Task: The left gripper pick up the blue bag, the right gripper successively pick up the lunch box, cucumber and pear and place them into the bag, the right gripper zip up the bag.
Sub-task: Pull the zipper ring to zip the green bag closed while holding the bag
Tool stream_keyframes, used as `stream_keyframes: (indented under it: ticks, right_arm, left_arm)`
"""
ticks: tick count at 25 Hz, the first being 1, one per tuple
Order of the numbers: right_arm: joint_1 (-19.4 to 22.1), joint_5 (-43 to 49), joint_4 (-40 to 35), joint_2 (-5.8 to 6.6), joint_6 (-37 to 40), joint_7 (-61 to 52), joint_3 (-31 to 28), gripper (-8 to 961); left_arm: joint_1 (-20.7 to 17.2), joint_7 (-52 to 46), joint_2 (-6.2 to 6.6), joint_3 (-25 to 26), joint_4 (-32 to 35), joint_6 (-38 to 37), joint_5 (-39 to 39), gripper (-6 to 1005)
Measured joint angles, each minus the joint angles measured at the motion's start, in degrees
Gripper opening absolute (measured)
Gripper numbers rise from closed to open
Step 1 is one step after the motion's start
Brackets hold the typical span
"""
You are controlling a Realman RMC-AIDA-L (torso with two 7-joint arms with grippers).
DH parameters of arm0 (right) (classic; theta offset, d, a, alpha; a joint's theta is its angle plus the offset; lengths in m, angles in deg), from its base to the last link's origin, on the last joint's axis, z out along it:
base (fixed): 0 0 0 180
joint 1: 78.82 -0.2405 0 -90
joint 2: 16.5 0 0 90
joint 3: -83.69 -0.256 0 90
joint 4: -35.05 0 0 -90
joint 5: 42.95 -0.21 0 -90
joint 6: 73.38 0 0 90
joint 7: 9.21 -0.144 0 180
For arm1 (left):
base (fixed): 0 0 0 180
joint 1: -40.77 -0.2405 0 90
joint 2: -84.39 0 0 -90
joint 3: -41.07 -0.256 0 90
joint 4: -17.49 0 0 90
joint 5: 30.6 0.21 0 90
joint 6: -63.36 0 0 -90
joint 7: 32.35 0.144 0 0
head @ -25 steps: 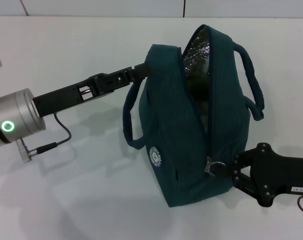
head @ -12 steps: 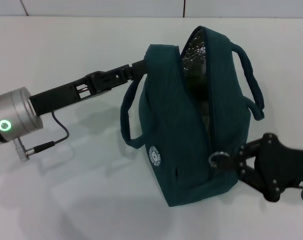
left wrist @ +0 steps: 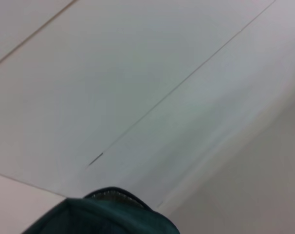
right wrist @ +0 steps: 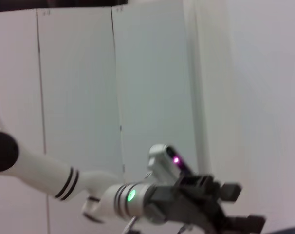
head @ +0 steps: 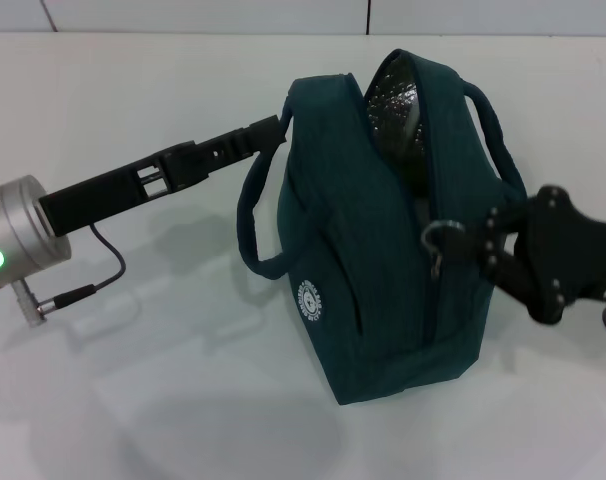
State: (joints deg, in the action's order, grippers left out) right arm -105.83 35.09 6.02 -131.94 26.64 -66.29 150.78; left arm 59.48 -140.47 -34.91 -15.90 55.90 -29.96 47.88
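The blue bag point(head: 353, 240) stands on the white table, its round white logo point(head: 307, 299) facing me. My left gripper point(head: 273, 130) is part open at the bag's left handle; the left wrist view shows only the bag's rim point(left wrist: 103, 214). My right gripper point(head: 461, 240) is shut on the zipper's ring pull point(head: 435, 237) halfway up the bag's front end. Below the pull the zipper is closed. Above it the mouth gapes and silver foil lining point(head: 395, 100) shows. The lunch box, cucumber and pear are out of view.
One loop handle point(head: 251, 225) hangs on the bag's left side, the other point(head: 498, 130) on its right. A cable point(head: 103, 275) loops under the left arm's silver cuff point(head: 18, 240). The right wrist view shows the left arm point(right wrist: 130, 195) against white wall panels.
My right gripper has drawn the ring pull up from the bag's lower front corner to mid-height, closing that stretch of zipper. The bag's top has tipped a little to the left.
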Motion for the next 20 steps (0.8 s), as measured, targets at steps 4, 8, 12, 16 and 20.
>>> stream_keyframes:
  ticks: [4, 8, 12, 16, 20]
  right_arm:
    - [-1.52, -0.46, 0.02, -0.02, -1.19, -0.17, -1.92, 17]
    - [-3.43, -1.69, 0.06, -0.04, -3.05, -0.27, -2.34, 17]
    - [-5.21, -2.61, 0.12, -0.08, -5.45, -0.31, -2.4, 17]
    - [-7.5, -2.69, 0.56, -0.08, -7.37, -0.33, -2.38, 17]
    - [-8.74, -2.79, 0.66, -0.26, -8.82, -0.01, -2.31, 17]
  left_arm:
    - [-0.4, 1.59, 0.01, 1.14, -0.03, -0.26, 0.01, 553]
    - [-1.03, 2.57, 0.04, 1.9, -0.03, -0.55, 0.05, 553]
    - [-1.36, 3.33, 0.04, 2.42, -0.02, -1.35, 0.06, 553]
    - [-2.07, 3.86, 0.04, 2.8, -0.01, -1.94, 0.11, 553]
    - [-2.82, 4.25, 0.04, 2.84, -0.01, -2.0, 0.06, 553]
